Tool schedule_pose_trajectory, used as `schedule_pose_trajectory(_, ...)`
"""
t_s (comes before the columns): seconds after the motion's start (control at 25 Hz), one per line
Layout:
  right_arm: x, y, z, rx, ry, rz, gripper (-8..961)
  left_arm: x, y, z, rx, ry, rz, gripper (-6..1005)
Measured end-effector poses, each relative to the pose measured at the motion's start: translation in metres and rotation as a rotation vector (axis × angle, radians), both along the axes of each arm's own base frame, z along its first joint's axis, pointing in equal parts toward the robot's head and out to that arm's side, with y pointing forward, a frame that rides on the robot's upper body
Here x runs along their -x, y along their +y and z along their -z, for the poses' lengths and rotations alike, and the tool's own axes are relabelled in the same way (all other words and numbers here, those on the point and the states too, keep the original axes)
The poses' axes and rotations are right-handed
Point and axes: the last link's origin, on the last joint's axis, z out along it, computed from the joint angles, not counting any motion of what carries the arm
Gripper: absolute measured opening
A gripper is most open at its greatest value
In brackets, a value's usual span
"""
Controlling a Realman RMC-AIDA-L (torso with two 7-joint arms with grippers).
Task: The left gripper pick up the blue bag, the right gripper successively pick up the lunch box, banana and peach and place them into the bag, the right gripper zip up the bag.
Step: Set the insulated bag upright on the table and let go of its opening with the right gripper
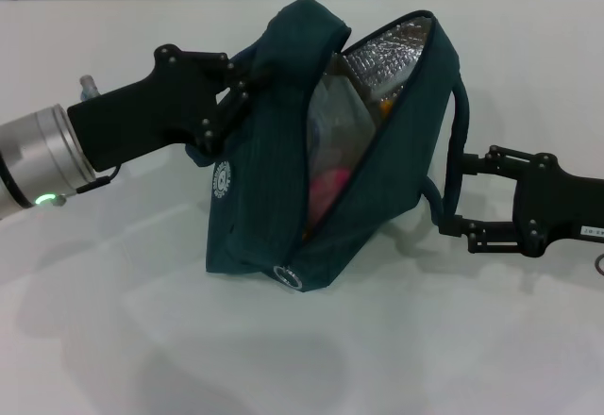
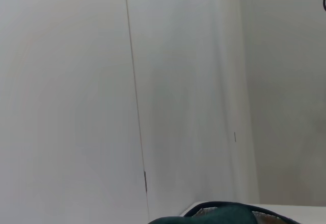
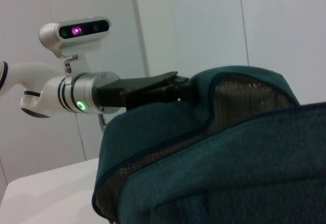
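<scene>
I read this as the zipping step: the bag (image 1: pixel 260 217) sits on the table (image 1: pixel 113 340) with its mouth gaping, and inside I can make out clear plastic that I take for the lunch box (image 1: pixel 330 113), a pink patch low down that should be the peach (image 1: pixel 326 193), and a sliver of orange near the top that may be the banana (image 1: pixel 385 106). My left gripper (image 1: pixel 236 90) is pinched on the bag's upper left edge, holding it up. My right gripper (image 1: pixel 458 193) is just beside the bag's right side with its fingers spread around one handle (image 1: pixel 458 127), gripping nothing. Next I'd need to close the right gripper on the handle. I count one bag and two grippers, and apparently one of each item inside.
</scene>
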Motion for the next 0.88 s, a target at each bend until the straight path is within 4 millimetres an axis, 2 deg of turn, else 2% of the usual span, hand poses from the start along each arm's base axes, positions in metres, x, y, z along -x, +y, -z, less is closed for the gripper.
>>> schedule_pose_trajectory(0.56,0.013,-0.005,0.013,0.067,0.016,-0.045,847,0.002,-0.002,0.002,-0.019,0.01,0.013,35)
schedule_pose_trajectory(0.68,0.015,-0.006,0.016,0.088,0.013,-0.047,644,0.002,-0.001,0.002,-0.021,0.011,0.014,35)
schedule_pose_trajectory(0.88,0.015,-0.006,0.019,0.094,0.01,-0.043,434,0.003,-0.002,0.003,-0.036,0.019,0.025,36)
